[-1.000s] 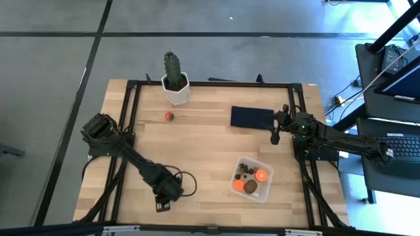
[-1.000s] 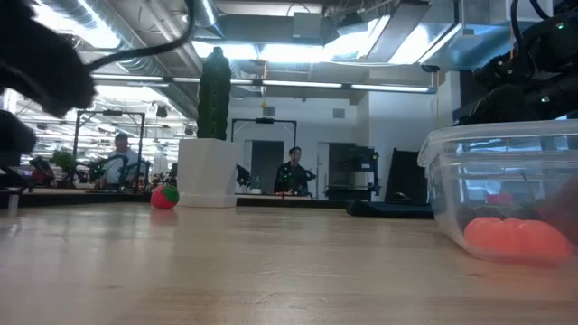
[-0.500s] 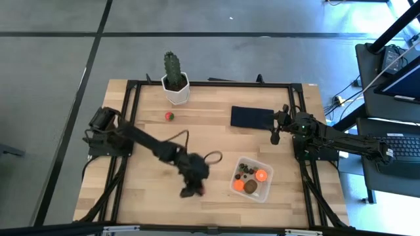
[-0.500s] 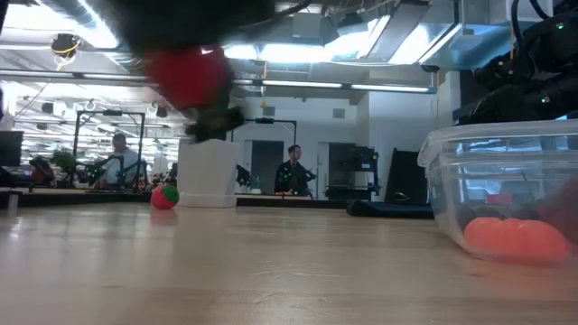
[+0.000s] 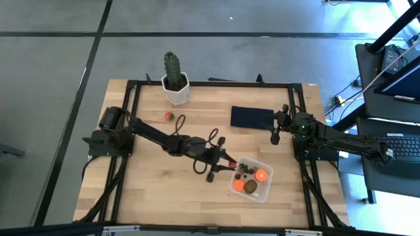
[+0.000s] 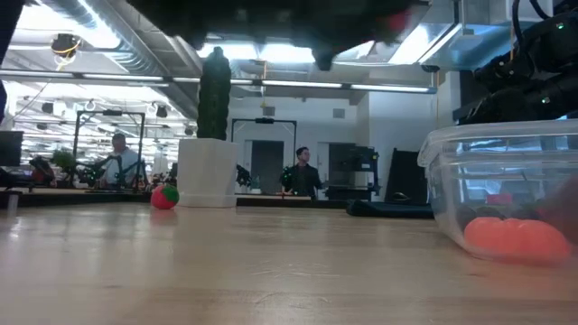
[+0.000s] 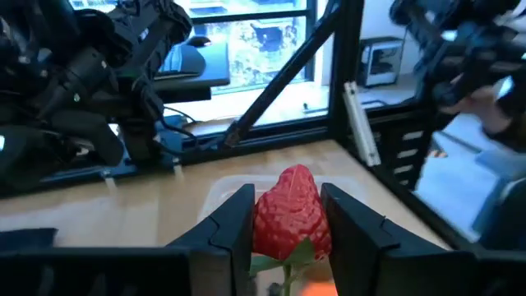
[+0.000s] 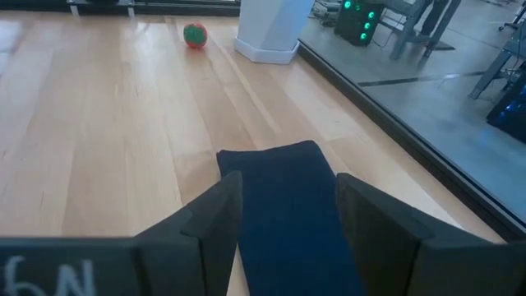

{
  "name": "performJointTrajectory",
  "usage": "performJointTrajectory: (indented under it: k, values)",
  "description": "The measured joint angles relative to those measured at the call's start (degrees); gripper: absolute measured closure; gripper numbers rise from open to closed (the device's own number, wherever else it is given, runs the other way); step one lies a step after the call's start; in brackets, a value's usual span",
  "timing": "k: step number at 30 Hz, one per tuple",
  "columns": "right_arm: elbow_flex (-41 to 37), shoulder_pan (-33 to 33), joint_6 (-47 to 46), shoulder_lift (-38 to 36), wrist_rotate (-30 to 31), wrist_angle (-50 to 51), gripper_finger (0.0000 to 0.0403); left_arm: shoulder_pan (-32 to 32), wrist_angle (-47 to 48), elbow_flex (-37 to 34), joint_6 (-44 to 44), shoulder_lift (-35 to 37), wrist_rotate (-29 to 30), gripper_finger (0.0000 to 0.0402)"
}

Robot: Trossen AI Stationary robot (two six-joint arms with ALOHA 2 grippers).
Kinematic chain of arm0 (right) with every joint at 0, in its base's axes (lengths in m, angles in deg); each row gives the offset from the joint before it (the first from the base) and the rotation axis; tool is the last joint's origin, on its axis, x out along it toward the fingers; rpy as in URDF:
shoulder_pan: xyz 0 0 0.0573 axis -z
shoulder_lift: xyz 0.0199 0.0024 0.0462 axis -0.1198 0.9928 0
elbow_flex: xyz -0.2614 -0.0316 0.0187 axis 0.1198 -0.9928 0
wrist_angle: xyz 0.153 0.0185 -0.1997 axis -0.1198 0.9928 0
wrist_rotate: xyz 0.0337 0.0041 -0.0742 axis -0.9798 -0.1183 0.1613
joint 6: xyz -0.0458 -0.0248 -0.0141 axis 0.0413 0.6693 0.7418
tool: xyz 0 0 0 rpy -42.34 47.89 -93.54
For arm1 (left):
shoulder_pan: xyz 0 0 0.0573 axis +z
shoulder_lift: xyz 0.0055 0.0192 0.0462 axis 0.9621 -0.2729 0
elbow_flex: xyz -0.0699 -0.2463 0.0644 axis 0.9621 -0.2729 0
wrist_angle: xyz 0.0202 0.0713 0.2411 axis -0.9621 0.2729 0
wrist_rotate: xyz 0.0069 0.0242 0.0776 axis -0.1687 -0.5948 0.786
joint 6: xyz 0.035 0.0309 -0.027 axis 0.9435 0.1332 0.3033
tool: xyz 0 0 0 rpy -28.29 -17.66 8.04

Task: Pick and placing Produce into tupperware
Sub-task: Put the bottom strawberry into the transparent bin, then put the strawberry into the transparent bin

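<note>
Just beside the tupperware (image 5: 252, 179), on its side toward the table's middle, the left gripper (image 5: 223, 166) hangs above the wood with its fingers clenched on a red strawberry (image 7: 292, 216). Left wrist view: the berry sits between the two pads, pointed end up, green leaf end down, long axis along the fingers. The box's clear rim shows directly ahead of and below the berry, so the drop point lies straight forward along the arm's reach; judged: a short further advance, no sideways correction.

Tupperware stands near the table's front right, already holding orange balls (image 5: 261, 175), a brown oval (image 5: 251, 187) and small dark berries (image 5: 245, 169).

One more red-and-green fruit (image 5: 169, 117) lies well apart, near the cactus pot (image 5: 176, 93), closer to the left arm's base than to the right.

Right gripper (image 5: 275, 128) waits over the black mat (image 5: 250, 117), fingers spread, holding nothing.
</note>
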State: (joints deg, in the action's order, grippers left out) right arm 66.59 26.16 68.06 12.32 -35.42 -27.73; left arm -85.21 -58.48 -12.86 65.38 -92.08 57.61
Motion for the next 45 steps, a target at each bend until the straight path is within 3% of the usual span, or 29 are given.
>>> performJointTrajectory:
  k: [7,15,29,38,45]
  values:
    - [0.00,0.01,-0.43,-0.01,0.00,0.00,0.0205,0.07,0.96,12.87,2.48,-12.27,0.46,0.0274]
    - [0.00,0.01,-1.83,0.00,0.00,0.47,0.0205,0.59,17.83,24.20,1.87,-19.16,0.62,0.0277]
    - [0.00,-0.01,-1.94,-0.01,0.00,0.48,0.0205,0.55,19.08,24.23,-1.01,-19.22,0.61,0.0216]
    - [0.00,0.01,-1.83,-0.02,0.00,0.48,0.0205,0.74,19.73,24.18,2.87,-18.91,0.64,0.0198]
    - [0.00,-0.01,-1.55,0.00,0.00,1.01,0.0205,2.36,41.10,24.08,3.68,-9.53,0.73,0.0199]
